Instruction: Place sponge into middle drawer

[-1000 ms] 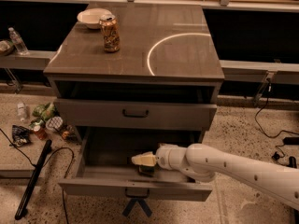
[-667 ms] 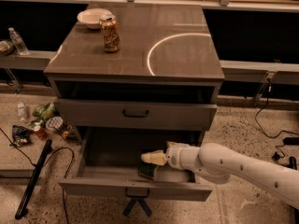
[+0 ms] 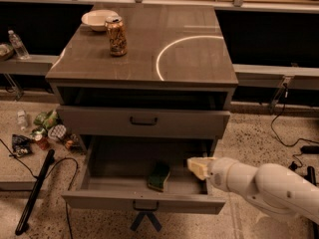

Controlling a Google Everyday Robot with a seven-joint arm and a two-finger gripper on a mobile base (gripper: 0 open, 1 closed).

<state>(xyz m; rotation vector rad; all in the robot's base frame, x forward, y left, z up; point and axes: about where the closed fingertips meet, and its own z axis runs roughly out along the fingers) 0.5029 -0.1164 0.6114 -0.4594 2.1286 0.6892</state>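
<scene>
The sponge [image 3: 159, 176], dark green side up with a pale edge, lies on the floor of the open middle drawer [image 3: 142, 202], near its front middle. My gripper [image 3: 197, 167] is at the end of the white arm that comes in from the lower right. It hangs over the right part of the drawer, a little to the right of the sponge and apart from it. Nothing is held in it.
The upper drawer [image 3: 143, 121] stands slightly pulled out above the open one. An orange can [image 3: 117, 36] and a white bowl [image 3: 97, 19] stand on the cabinet top [image 3: 189, 59]. Litter [image 3: 45, 131] and a black pole [image 3: 35, 193] lie on the floor at left. Cables [image 3: 294, 143] run at right.
My gripper has moved to the right and drawn back from the middle of the drawer. The sponge, which was under it before, now lies free on the drawer floor.
</scene>
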